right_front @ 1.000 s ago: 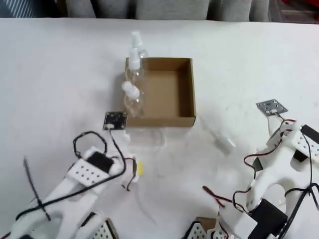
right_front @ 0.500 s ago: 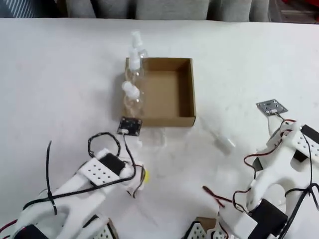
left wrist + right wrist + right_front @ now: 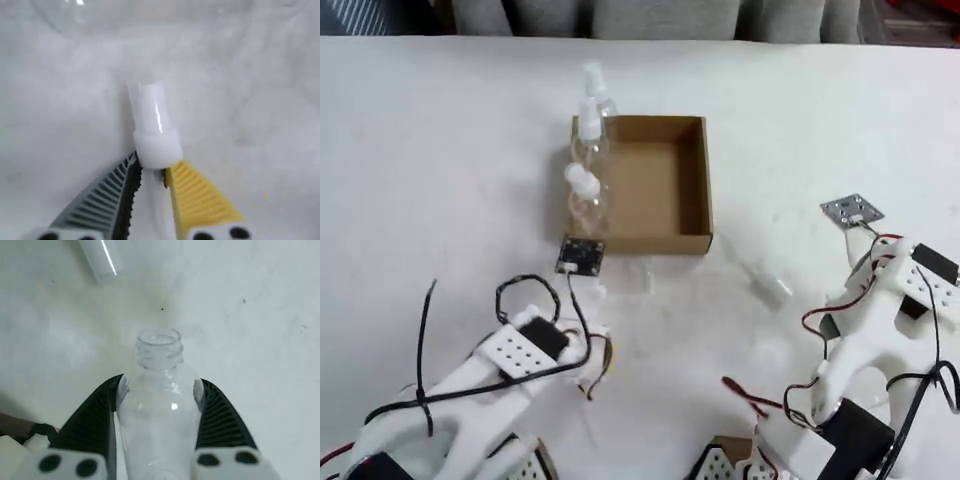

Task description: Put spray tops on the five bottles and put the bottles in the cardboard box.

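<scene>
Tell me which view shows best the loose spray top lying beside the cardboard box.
The high view: the whole loose spray top shows, apart from the cardboard box. The right wrist view catches one end; the left wrist view holds a different, gripped spray top.

Looks like a robotics lab or maker's bench: a plain white table (image 3: 440, 150), the left arm (image 3: 460, 385) and right arm (image 3: 875, 335) trailing bare wiring (image 3: 421, 345), grey chair backs (image 3: 650, 18) along the far edge.
</scene>
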